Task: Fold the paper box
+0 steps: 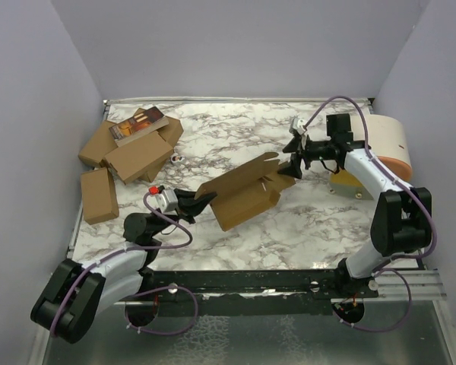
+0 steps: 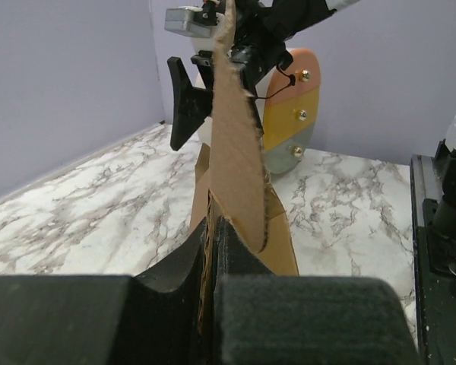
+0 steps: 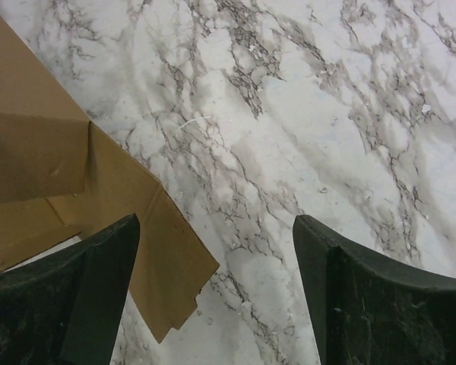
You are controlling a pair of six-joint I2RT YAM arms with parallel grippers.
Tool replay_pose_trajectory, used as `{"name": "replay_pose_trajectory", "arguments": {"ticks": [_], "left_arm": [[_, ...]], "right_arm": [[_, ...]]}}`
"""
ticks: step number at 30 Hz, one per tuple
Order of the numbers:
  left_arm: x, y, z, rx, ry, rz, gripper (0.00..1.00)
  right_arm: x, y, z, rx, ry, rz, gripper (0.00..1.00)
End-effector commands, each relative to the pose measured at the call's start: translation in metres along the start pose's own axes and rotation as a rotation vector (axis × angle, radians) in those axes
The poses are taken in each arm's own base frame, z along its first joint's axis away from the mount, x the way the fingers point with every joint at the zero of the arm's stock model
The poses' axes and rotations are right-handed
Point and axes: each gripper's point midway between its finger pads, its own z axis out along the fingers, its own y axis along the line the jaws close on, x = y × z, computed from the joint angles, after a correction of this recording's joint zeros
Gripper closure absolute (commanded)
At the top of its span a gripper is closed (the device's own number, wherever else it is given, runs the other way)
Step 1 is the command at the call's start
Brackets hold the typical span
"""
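Your left fingers (image 2: pixel 175 266) are pinched tight on the paper box (image 1: pixel 243 190), which is tilted over the marble surface (image 1: pixel 319 220), left of the white cylinder (image 1: pixel 387 141). Your right fingers (image 3: pixel 365 296) are spread wide and hold nothing, at the box's end nearest that cylinder.

Readable text: none is showing in any view.
Printed cover (image 1: pixel 137 126), far left on the heap of cartons (image 1: pixel 134 158): is showing dark and orange print, too small to read.
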Motion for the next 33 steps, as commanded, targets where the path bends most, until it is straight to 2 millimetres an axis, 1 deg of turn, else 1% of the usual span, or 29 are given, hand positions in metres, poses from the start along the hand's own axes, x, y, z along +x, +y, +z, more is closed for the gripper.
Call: {"name": "replay_pose_trajectory", "arguments": {"ticks": [1,3,9,14,17,19,25,27,29,33], "left_arm": [[-0.003,0.003,0.004,-0.013,0.016,0.064,1.00],[-0.004,0.003,0.004,-0.012,0.013,0.067,1.00],[-0.008,0.002,0.005,-0.012,0.003,0.073,1.00],[-0.010,0.002,0.005,-0.013,-0.005,0.077,1.00],[-0.011,0.002,0.005,-0.013,-0.006,0.078,1.00],[-0.011,0.002,0.005,-0.014,-0.008,0.078,1.00],[-0.008,0.009,0.004,-0.054,0.001,0.070,1.00],[-0.005,0.014,0.004,-0.078,0.013,0.065,1.00],[-0.003,0.018,0.004,-0.101,0.022,0.060,1.00],[0.001,0.024,0.006,-0.120,0.028,0.044,1.00]], "right_arm": [[-0.006,0.012,-0.007,-0.062,-0.051,0.082,0.18],[-0.008,0.017,-0.008,-0.097,-0.076,0.104,0.20],[-0.005,0.029,-0.007,-0.160,-0.096,0.148,0.26],[0.003,0.030,-0.003,-0.179,-0.089,0.181,0.33],[0.006,0.030,-0.001,-0.191,-0.089,0.198,0.42],[0.005,0.030,-0.001,-0.194,-0.090,0.202,0.51],[0.000,0.031,-0.003,-0.191,-0.099,0.179,0.84],[-0.002,0.031,-0.004,-0.188,-0.099,0.172,0.93],[-0.004,0.033,-0.006,-0.184,-0.103,0.166,0.98],[-0.008,0.031,-0.008,-0.159,-0.106,0.175,0.99]]}}
